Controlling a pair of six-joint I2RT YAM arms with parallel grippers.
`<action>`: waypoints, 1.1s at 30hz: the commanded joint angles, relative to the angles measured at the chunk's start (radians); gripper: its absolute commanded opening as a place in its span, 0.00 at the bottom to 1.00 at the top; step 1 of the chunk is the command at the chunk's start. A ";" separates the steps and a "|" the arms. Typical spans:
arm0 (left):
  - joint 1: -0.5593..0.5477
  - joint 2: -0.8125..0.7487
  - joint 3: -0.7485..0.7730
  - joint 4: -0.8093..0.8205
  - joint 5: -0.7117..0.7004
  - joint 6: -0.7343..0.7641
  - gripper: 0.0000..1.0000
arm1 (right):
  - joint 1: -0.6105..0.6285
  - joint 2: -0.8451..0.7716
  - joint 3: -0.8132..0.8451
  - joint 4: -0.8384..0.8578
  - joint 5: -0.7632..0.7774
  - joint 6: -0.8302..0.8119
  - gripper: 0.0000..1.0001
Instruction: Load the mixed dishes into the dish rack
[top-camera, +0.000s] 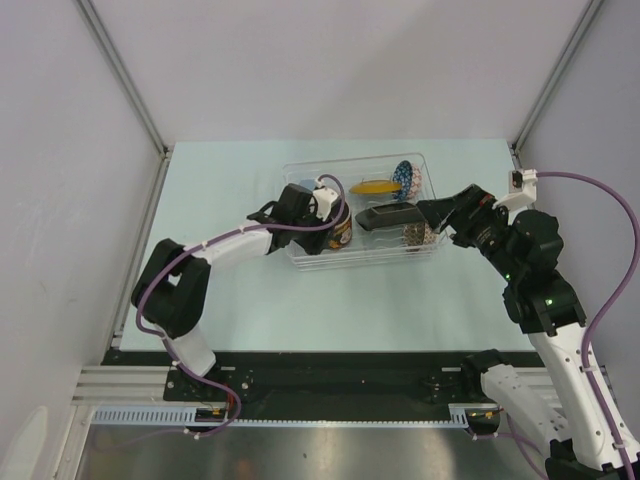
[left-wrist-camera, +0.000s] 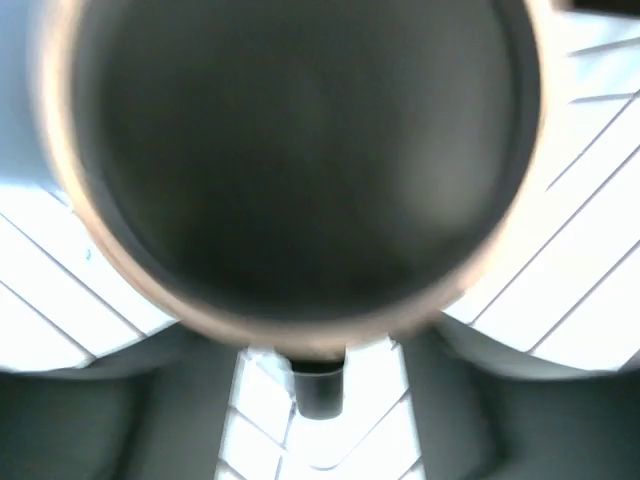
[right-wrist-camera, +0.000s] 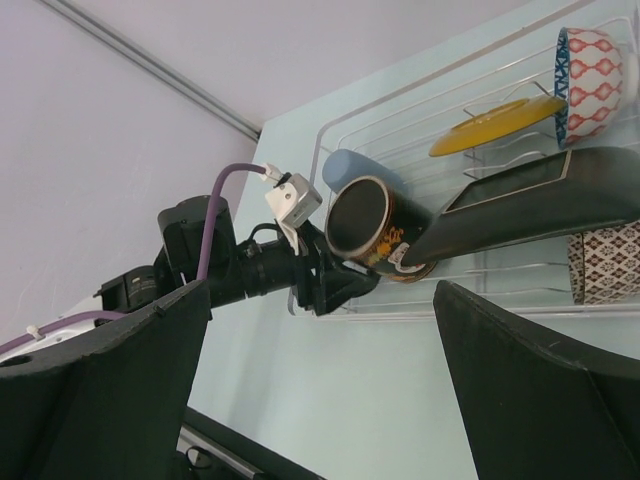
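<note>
The clear dish rack (top-camera: 300, 250) lies mid-table. In it the dark mug (top-camera: 341, 232) lies on its side next to the light blue cup (right-wrist-camera: 350, 170). My left gripper (top-camera: 325, 215) is right at the mug, open. In the left wrist view the mug's dark mouth (left-wrist-camera: 300, 150) fills the frame, and its handle (left-wrist-camera: 318, 390) sits untouched between my spread fingers (left-wrist-camera: 100, 410). Also in the rack are the yellow plate (top-camera: 374, 186), patterned bowl (top-camera: 404, 175), black square plate (top-camera: 392, 215) and speckled bowl (top-camera: 416, 235). My right gripper (top-camera: 440, 215) hovers open and empty at the rack's right end.
White walls with metal posts (top-camera: 125, 75) enclose the pale green table (top-camera: 380, 310). A black rail (top-camera: 330, 375) with the arm bases runs along the near edge. Purple cables (top-camera: 610, 260) loop off both arms.
</note>
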 joint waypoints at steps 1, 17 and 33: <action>-0.020 -0.020 0.006 -0.094 -0.014 0.012 0.74 | -0.006 -0.014 -0.004 0.012 0.012 -0.010 1.00; -0.020 -0.193 0.041 -0.217 0.042 0.009 0.83 | -0.011 0.012 -0.005 -0.005 0.035 -0.024 1.00; -0.011 -0.541 0.008 -0.329 0.134 0.026 0.81 | 0.070 0.183 0.013 -0.216 0.243 -0.163 1.00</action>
